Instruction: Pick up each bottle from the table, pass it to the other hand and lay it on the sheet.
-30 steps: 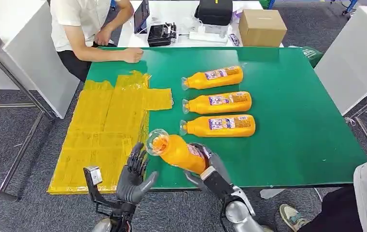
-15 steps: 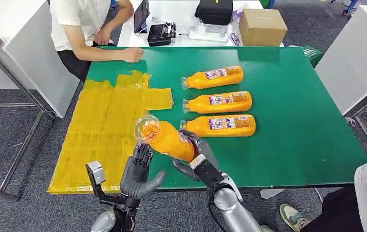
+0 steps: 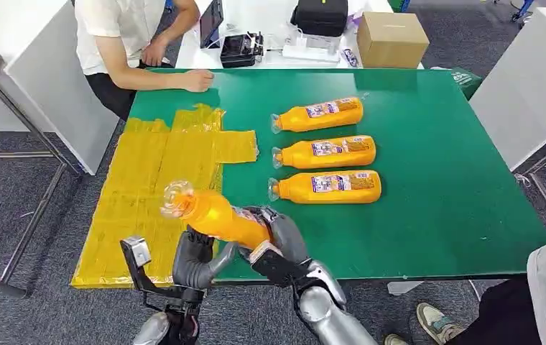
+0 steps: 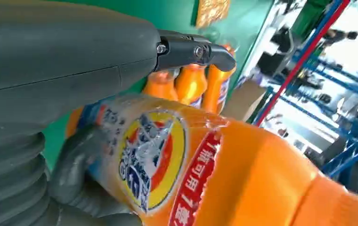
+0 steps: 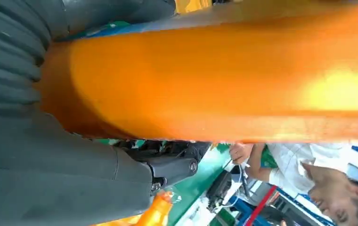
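Three bottles (image 3: 325, 152) wait on the green tabletop (image 3: 435, 180), none on the yellow sheet (image 3: 148, 187) so far. My right robot hand (image 3: 274, 233) grips the fourth bottle (image 3: 216, 215) mid-handoff; left robot hand (image 3: 197, 257) cups under it, grip unclear.

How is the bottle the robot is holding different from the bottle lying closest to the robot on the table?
The held bottle is up in the air, tilted, in the right hand; the nearest table bottle lies flat on the green table, untouched. The held bottle's cap points toward the yellow sheet and up; the table bottle's cap points sideways. Both are orange with clear caps.
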Controlling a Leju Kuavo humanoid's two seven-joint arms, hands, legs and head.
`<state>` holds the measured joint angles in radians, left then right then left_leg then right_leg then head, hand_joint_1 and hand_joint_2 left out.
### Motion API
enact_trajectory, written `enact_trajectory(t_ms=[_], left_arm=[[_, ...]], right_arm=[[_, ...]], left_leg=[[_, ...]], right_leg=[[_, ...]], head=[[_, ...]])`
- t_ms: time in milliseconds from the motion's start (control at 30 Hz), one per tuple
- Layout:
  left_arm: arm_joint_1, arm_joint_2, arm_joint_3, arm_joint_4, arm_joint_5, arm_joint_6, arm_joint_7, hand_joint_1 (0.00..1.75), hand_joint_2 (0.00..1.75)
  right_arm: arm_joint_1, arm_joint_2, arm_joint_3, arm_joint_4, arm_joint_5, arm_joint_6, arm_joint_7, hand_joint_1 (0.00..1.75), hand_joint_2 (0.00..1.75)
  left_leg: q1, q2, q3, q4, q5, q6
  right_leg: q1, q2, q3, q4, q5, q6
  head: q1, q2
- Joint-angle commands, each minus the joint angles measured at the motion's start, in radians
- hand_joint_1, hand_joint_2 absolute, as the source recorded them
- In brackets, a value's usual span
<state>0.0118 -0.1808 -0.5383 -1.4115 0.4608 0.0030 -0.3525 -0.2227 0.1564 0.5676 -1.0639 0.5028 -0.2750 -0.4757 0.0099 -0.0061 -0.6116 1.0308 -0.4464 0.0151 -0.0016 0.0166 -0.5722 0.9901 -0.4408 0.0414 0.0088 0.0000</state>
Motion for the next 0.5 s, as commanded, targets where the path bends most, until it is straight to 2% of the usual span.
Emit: enact_trajectory(t_ms=[33,367,500], left_arm=[[-0.030,0.021,-0.014,-0.036,-0.020,0.015,-0.001,0.00,1.75],[-0.025,0.022,-0.018,-0.041,-0.021,0.015,-0.002,0.00,1.75],[-0.019,0.024,-0.027,-0.037,0.029,0.004,0.056,0.00,1.75]], right_arm=[[-0.064,-0.002,0.093,0.122,-0.008,0.007,0.024,1.73,1.75],[-0.069,-0.001,0.095,0.131,-0.007,0.004,0.023,1.73,1.75],[-0.088,0.001,0.121,0.151,0.041,-0.046,0.021,1.75,1.75]], left_leg=[[0.000,0.001,0.002,-0.001,0.000,0.000],[-0.001,0.001,0.003,-0.002,0.000,0.000],[-0.001,0.002,0.002,-0.001,0.000,0.000]], right_leg=[[0.000,0.000,0.001,0.000,0.000,-0.001],[-0.001,-0.001,0.002,-0.001,0.000,-0.001],[0.000,0.000,0.001,-0.001,0.000,-0.001]], head=[[0.000,0.000],[0.000,0.000],[0.000,0.000]])
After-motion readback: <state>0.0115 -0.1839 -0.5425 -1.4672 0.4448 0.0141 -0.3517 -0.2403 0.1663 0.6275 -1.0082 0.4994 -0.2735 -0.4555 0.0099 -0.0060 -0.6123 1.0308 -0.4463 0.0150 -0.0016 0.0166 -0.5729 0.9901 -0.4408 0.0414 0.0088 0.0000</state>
